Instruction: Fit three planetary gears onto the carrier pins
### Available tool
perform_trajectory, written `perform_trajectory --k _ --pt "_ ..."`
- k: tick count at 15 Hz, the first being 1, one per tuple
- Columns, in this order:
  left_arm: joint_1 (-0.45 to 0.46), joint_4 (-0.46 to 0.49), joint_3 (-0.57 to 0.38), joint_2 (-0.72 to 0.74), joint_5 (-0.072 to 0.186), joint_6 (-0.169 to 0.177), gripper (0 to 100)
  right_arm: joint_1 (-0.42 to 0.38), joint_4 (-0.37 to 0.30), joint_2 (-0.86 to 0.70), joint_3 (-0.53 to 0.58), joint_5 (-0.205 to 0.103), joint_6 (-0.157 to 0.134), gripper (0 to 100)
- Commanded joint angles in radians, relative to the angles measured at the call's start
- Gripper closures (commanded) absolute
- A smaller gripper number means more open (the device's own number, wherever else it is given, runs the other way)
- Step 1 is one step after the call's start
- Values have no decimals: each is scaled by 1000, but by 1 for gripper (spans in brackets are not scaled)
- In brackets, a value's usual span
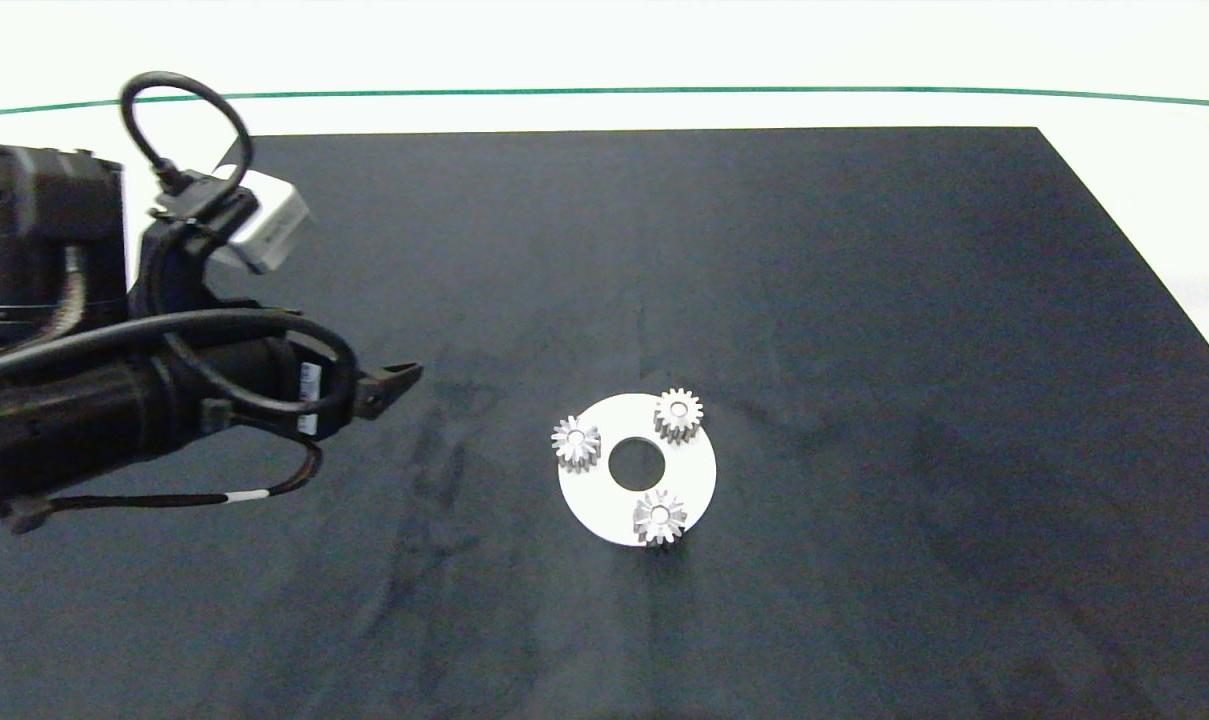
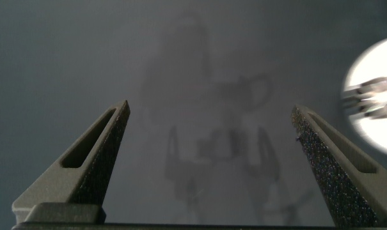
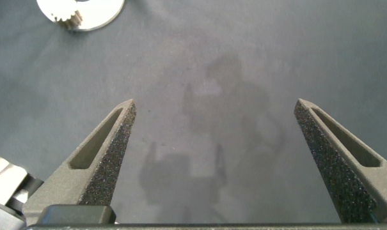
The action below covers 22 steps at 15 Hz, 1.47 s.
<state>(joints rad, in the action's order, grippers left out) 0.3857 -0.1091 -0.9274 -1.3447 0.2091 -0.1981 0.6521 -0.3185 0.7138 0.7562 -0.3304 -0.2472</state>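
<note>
1. Planetary gears: three. One (image 1: 576, 443) sits at the disc's left edge, one (image 1: 678, 415) at its far right side, one (image 1: 659, 517) at its near edge.
2. White disc (image 1: 604, 505): one, flat on the mat, with one large centre hole (image 1: 636, 464).
3. Carrier pins: three, one showing as a pale spot in each gear's centre hole, for example (image 1: 679, 410).
4. Dark mat (image 1: 864, 300): one, covering the white table (image 1: 1164, 170).
5. Robot arms seen from above: one, the left arm (image 1: 114, 390), at the left side.
6. Grippers seen: two, the left gripper (image 2: 209, 121) and the right gripper (image 3: 213, 118), each with two grey fingers spread apart, nothing between them.
</note>
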Motion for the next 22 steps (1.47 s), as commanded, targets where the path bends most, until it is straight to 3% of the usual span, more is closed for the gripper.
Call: perform_trajectory --k 1,3,6,9,12,14,20,22 --pt "-136 14 99 202 3 3 0 -83 -2 9 3 -4 17 0" --pt "-185 62 121 268 3 3 0 -147 -2 21 0 1 19 0" --pt "-332 218 185 450 3 3 0 -286 -2 19 -51 1 45 0" --pt "-367 327 216 634 3 3 0 -414 -1 -7 -86 5 60 0" --pt "-398 444 193 777 3 2 0 -439 -7 -86 -109 -4 85 0" --pt "-455 499 185 848 3 0 0 -463 -7 -140 -146 -4 83 0" --pt "-490 675 122 1046 3 0 0 -529 -11 -327 -232 -6 82 0" --pt "-490 684 111 1082 3 -1 0 -580 -11 -364 -235 -6 83 0"
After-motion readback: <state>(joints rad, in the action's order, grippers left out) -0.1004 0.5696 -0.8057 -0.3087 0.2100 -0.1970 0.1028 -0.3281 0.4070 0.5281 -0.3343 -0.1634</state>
